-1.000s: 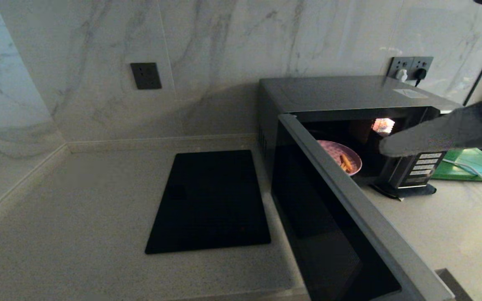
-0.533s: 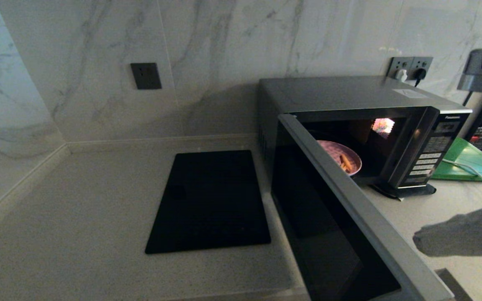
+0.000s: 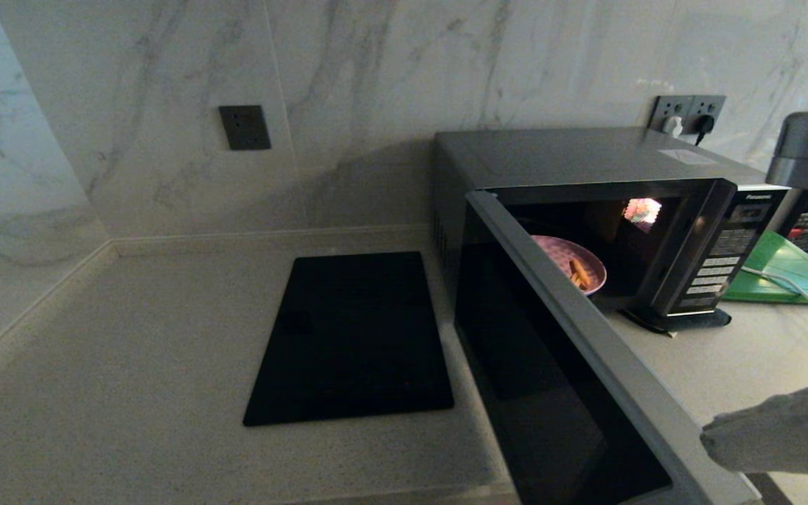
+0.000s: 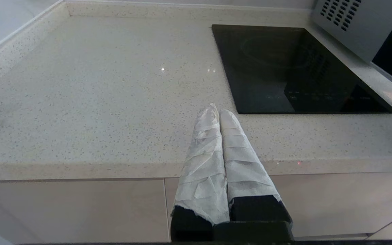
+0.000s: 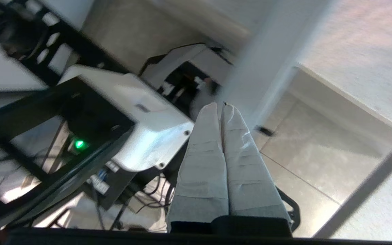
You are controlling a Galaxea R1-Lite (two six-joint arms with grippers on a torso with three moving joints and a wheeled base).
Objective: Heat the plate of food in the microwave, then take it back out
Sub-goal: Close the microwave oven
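The microwave [image 3: 586, 161] faces the robot, door [image 3: 572, 379] swung wide toward it; right claw [image 3: 709, 442] closed, empty, at the door's outer end; left claw [image 4: 219, 110] closed.

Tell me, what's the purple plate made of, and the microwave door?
The plate of food looks like smooth plastic or glazed ceramic: even lavender colour with a soft sheen; I can't tell which. The microwave door seems dark glass, black and glossy, framed by a matte grey edge, either metal or painted plastic.

Head view high, looks down at counter [image 3: 130, 393]; left wrist low, shares cooktop [image 4: 294, 71]; right wrist faces floor.
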